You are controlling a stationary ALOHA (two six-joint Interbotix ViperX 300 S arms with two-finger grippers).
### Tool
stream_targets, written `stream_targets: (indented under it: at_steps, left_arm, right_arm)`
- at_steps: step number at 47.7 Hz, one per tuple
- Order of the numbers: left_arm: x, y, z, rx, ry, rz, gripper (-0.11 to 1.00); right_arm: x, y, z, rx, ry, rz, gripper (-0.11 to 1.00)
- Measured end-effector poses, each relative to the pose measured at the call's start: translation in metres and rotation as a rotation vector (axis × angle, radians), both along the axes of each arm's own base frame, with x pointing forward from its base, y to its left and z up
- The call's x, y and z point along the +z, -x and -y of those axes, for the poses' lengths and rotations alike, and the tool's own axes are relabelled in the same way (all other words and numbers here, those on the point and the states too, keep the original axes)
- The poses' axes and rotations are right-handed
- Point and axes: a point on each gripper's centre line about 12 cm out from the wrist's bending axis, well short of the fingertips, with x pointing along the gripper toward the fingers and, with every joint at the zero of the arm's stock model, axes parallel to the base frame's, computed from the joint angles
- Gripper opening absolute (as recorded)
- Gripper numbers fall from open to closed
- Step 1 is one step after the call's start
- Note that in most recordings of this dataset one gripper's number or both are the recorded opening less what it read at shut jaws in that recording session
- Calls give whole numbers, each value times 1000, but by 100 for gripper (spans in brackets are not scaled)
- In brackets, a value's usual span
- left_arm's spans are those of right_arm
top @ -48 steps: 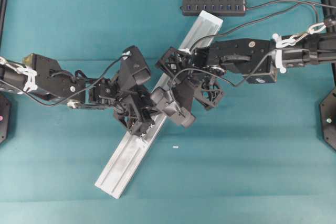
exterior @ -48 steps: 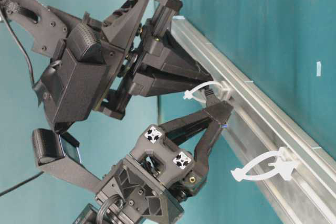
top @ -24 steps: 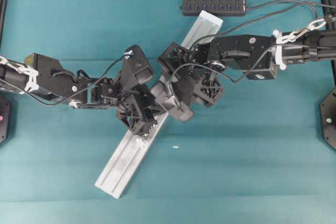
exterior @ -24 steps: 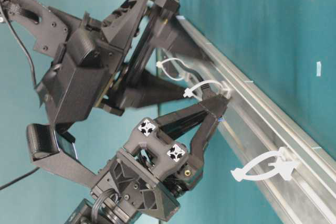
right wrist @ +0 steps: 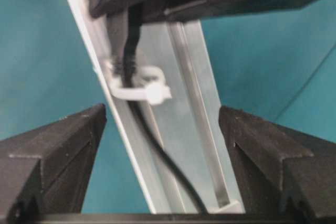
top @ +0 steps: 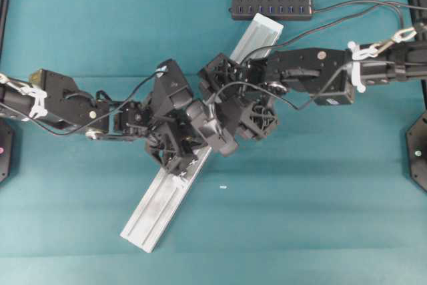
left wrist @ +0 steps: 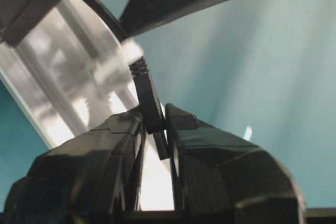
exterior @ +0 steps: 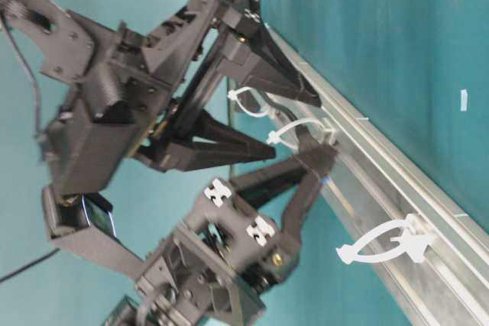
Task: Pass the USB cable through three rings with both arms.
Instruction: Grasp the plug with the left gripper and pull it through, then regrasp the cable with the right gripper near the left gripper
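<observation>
Black USB cable (left wrist: 151, 103) pinched in left claw (left wrist: 156, 129) at a ring (right wrist: 137, 88); right claw (right wrist: 163, 129) gapes wide.

- A teal cloth-covered table (top: 320, 205) carries everything.
- A long silver aluminium rail (top: 157, 208) lies diagonally across its middle, flat on the cloth.
- A black multi-port hub bar (top: 271, 7) lies just beyond the rail's far end, near the table's back edge.
- A tiny white scrap (top: 223, 186), perhaps tape, lies right of the rail's near half.
</observation>
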Motion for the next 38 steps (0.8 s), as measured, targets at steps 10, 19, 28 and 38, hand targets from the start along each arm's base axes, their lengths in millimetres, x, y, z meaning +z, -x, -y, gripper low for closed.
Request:
stream_targets:
  at_steps: [10, 19, 28, 38]
  left_arm:
    - [13, 9, 5, 17, 40, 21, 13]
    - [19, 21, 7, 71, 118, 2, 12]
    - [18, 24, 14, 67, 136, -14, 11]
    - [22, 25, 20, 52, 138, -10, 11]
  right_arm:
    - [-1, 8, -5, 8, -7, -33, 89]
    - [7, 9, -12, 24, -7, -30, 89]
    - [12, 6, -12, 24, -5, -12, 89]
    - [19, -5, -15, 34, 2, 31, 89]
